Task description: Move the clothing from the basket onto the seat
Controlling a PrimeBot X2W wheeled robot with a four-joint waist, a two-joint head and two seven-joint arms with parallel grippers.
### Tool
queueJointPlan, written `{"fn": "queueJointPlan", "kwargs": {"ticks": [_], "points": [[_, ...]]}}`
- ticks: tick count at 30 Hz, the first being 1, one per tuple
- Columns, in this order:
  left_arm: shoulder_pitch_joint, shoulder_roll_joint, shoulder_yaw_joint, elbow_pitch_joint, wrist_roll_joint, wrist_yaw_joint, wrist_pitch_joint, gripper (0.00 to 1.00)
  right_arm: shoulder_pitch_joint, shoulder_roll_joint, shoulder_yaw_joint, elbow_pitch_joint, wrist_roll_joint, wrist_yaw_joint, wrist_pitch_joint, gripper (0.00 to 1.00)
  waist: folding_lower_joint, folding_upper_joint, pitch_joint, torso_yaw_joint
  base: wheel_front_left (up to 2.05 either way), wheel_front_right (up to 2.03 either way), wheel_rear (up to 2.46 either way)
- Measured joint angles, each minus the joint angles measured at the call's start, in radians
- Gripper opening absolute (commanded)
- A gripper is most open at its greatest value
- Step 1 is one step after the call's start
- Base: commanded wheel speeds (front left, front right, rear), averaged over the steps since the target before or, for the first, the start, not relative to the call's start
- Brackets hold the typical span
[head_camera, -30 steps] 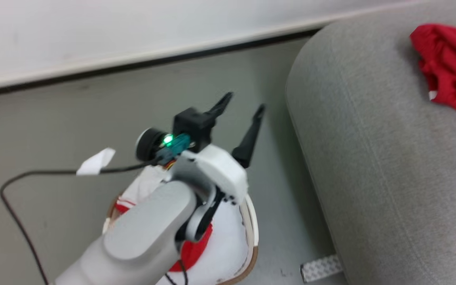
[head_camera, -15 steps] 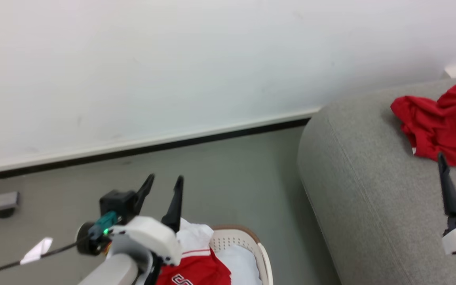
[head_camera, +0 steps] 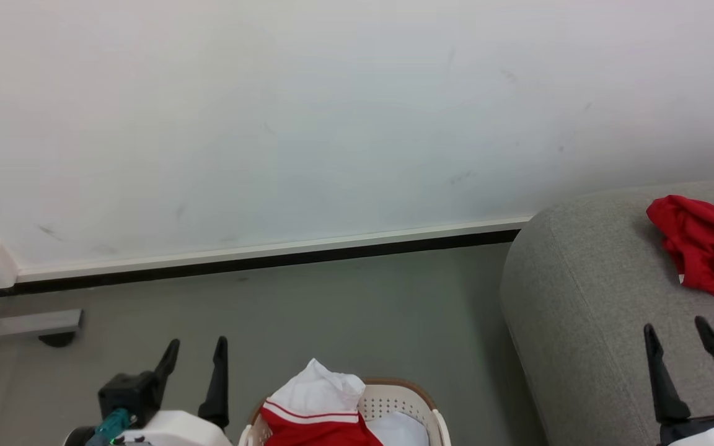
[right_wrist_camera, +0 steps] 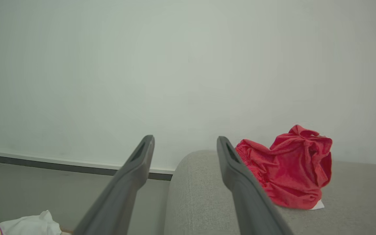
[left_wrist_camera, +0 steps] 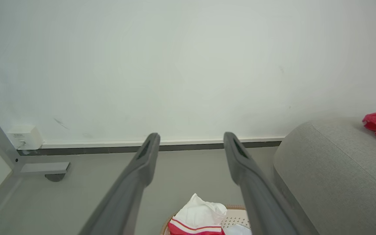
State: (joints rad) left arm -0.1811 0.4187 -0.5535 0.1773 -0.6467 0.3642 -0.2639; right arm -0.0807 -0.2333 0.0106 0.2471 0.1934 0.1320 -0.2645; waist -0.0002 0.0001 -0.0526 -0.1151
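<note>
1. One red garment (head_camera: 707, 248) is already laid on the grey seat (head_camera: 580, 322). More red-and-white clothing (head_camera: 320, 409) is piled in the basket (head_camera: 394, 402), which is parked on the floor (head_camera: 332, 310) near the seat.
2. Both are held wide apart and empty: the left tool (head_camera: 198, 342) just left of the basket, the right tool (head_camera: 673, 325) over the seat's front.
3. Risk-wise: if only a top fold gets pinched, the piece could be dropped on the floor, or the light basket could be dragged or tipped along.
</note>
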Motion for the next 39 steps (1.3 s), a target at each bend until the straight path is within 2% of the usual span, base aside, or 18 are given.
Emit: {"fn": "queueJointPlan", "kwargs": {"ticks": [9,20,39], "points": [[0.052,-0.043,0.078,0.002,0.065,-0.051,0.000,1.00,0.046,0.062,-0.005,-0.018,-0.025,0.000,0.000,1.00,0.0001,0.0000,-0.006,0.017,0.00,0.00,0.00],[0.068,-0.080,0.133,0.017,0.106,-0.092,0.000,1.00,0.047,0.067,-0.007,-0.022,-0.033,0.000,0.000,1.00,0.0002,0.0000,-0.004,0.009,0.00,0.00,0.00],[0.061,-0.108,0.159,0.038,0.151,-0.118,0.002,1.00,0.030,0.068,-0.007,-0.034,-0.030,0.000,0.000,1.00,0.0003,0.0000,0.039,-0.005,0.00,0.00,0.00]]}}
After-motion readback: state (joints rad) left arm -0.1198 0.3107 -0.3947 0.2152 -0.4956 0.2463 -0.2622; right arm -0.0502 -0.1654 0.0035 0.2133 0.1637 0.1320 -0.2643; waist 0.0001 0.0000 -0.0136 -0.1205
